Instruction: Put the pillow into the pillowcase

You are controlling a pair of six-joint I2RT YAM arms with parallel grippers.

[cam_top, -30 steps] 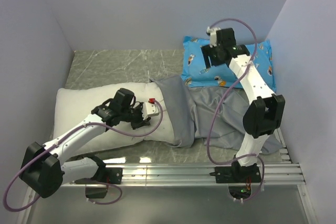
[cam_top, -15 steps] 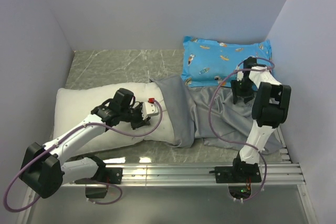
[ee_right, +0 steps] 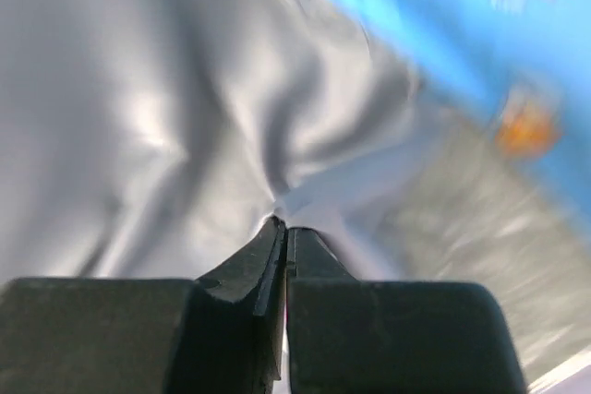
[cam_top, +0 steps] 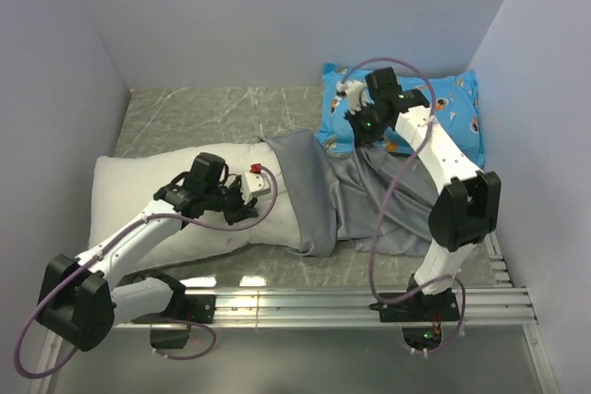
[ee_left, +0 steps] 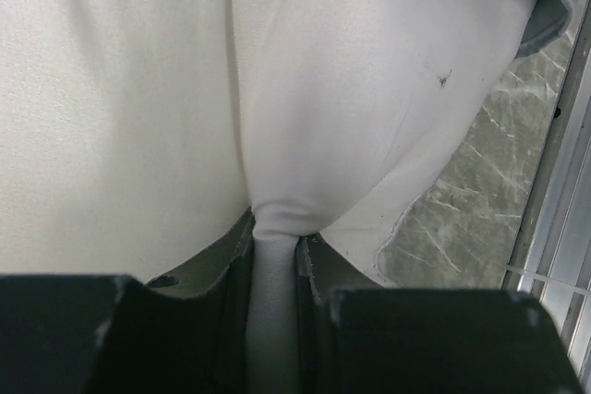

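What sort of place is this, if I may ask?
Probably a lab test booth: plain walls box in a marble-patterned table, with robot arms bolted to a metal rail at its near edge.

Pillow (cam_top: 138,182) partly inside pillowcase (cam_top: 319,186)

The right gripper (ee_right: 282,228) nips the grey pillowcase (ee_right: 157,117).
Its dark jaws are pressed tight together, and the cloth's folds pucker in toward their tips. A blurred blue printed pillow (ee_right: 443,25) lies at the upper right, with mottled table (ee_right: 489,219) beneath it.
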